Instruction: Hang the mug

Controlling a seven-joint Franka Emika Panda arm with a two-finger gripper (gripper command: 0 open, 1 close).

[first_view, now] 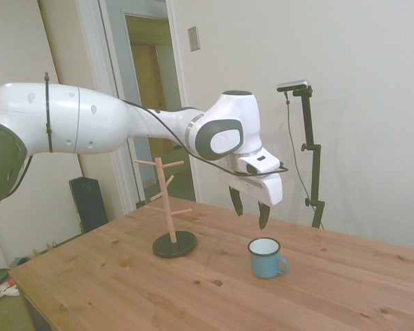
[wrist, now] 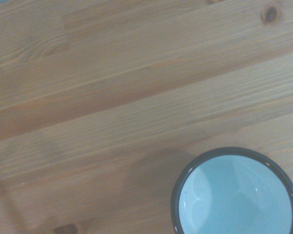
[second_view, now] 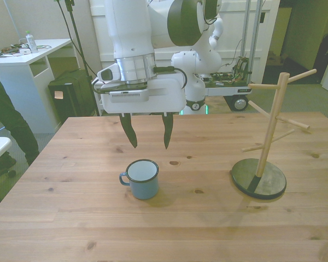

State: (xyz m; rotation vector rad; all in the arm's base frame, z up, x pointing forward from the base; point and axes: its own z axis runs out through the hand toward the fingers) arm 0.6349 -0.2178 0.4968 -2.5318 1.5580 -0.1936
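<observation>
My tool [second_view: 148, 134] hangs wide open and empty above the mug [second_view: 141, 178] — upright mid-counter [second_view: 71, 218], well apart from the rack [second_view: 265, 144]. Approach step; next I should descend and pinch the rim — probably.

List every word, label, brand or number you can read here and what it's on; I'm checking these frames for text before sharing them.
No text can be read in any view.
The light-blue enamel mug is plain, with no print visible.
The wooden peg rack on a dark round base carries no label.
The white robot arm and its tool show no readable marking.
</observation>
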